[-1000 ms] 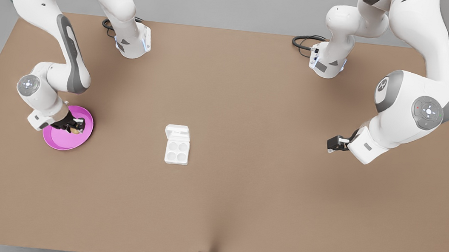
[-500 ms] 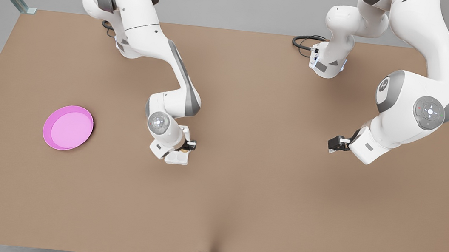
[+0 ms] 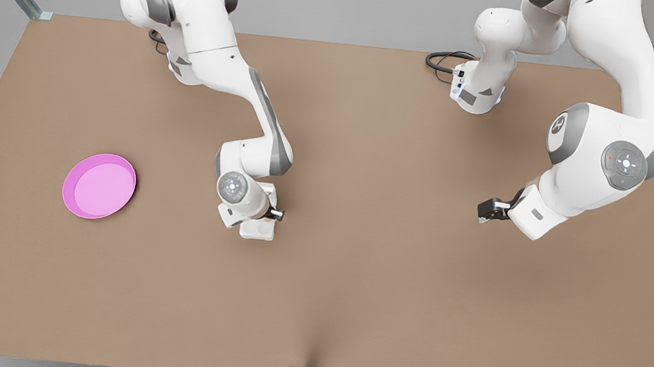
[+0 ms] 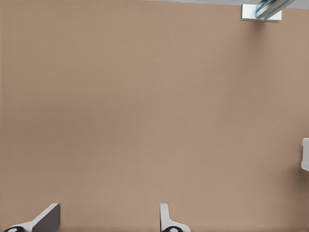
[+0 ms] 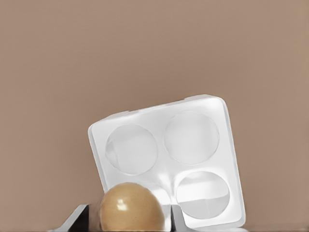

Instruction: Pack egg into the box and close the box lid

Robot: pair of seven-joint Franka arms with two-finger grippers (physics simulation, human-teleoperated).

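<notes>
One egg (image 5: 131, 207) is sitting in a cup of the box between the right gripper's parted fingers; the left gripper (image 3: 486, 210) is being held spread, waiting.

Bare table (image 3: 388, 291) all round the box (image 5: 193, 159), three cups open, right gripper (image 3: 273, 214) open round the egg (image 5: 131, 208) in the fourth.

egg (image 5: 132, 205) tan-brown | box (image 5: 193, 145) white | dish (image 3: 99, 185) pink | table (image 3: 352, 286) brown

Layout on the table

The box (image 3: 257, 230) sits mid-table (image 3: 352, 286) under the right gripper (image 3: 273, 214), which has let go of the egg (image 5: 131, 207) in its cup; the dish (image 3: 99, 185) lies far left, the left gripper (image 3: 482, 212) well right, waiting.
</notes>
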